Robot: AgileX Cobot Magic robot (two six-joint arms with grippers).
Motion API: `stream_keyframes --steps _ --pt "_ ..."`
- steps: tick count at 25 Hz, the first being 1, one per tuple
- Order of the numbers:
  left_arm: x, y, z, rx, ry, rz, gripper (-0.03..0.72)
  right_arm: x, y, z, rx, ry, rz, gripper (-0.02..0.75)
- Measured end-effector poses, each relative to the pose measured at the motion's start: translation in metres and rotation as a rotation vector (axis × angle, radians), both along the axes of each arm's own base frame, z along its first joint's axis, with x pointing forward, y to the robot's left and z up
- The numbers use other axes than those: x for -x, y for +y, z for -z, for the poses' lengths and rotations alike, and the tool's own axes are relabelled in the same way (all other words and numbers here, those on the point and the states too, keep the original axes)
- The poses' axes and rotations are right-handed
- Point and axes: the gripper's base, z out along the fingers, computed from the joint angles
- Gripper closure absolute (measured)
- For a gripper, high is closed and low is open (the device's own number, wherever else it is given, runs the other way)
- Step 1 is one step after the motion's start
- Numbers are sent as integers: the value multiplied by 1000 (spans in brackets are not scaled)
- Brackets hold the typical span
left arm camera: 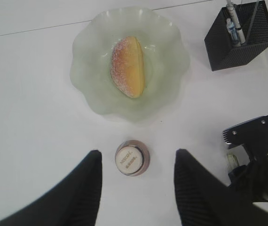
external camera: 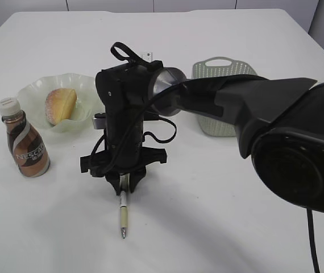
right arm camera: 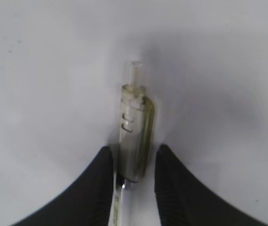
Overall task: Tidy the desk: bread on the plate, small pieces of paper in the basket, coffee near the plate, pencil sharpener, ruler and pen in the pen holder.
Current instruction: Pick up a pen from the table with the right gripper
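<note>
- Pen (external camera: 124, 215) lying on white table (external camera: 219, 216), tip toward camera; clip end between fingers of right gripper (right arm camera: 133, 165), jaws closing around its barrel
- Left gripper (left arm camera: 137, 188) jaws apart, above coffee bottle (left arm camera: 131, 158); bottle untouched
- Bread (left arm camera: 128, 66) on plate (left arm camera: 169, 89); pen holder (left arm camera: 240, 35) beside plate; basket (external camera: 216, 71) behind arm

A white table (external camera: 219, 216) fills the scene, its top plain and matte, with rounded corners at the far left and far right. Beyond its far edge stand pale wall panels (external camera: 111, 4), split by thin vertical seams.
</note>
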Motion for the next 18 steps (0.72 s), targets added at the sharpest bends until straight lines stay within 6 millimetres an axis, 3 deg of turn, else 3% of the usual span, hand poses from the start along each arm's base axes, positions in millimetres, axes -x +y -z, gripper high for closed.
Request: stream_keyframes --steps 7,18 --pt "0 0 0 0 0 0 318 -1 0 0 1 -9 -36 649" --pt "0 0 0 0 0 0 318 -1 0 0 0 -35 -208 659"
